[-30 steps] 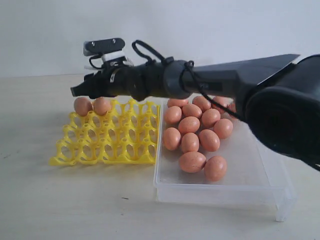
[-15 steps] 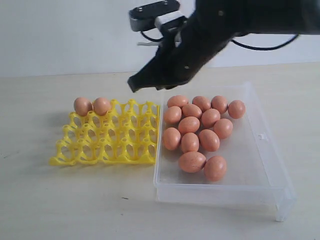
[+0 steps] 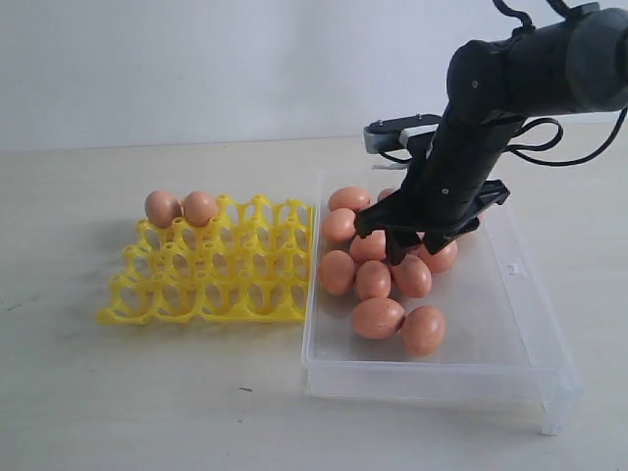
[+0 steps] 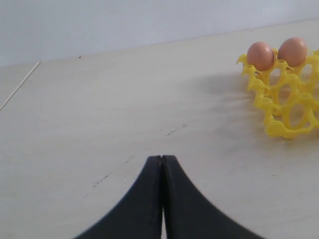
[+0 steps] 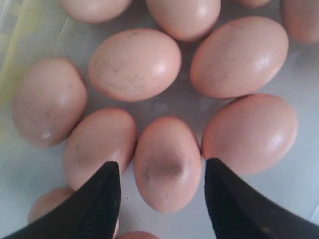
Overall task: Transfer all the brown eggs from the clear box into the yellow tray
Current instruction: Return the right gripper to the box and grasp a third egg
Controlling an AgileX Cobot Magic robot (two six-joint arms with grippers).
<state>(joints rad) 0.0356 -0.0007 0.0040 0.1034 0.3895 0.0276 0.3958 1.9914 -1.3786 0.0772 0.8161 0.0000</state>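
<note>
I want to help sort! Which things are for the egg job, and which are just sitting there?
For the job: brown eggs, clear box, yellow tray, open right gripper.
Just there: shut left gripper, table.

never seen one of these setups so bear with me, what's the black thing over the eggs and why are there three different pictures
It is a robot with two arms, each ending in a two-fingered gripper. One picture comes from a camera off to the side; the other two from cameras on the wrists, looking past the fingers. On the table sit a yellow tray with two brown eggs in its back corner, and beside it a clear box holding the rest. The right gripper hangs open in the box, fingers either side of one egg, gripping nothing yet. The left gripper is shut and empty, well above the table, away from the tray.
</note>
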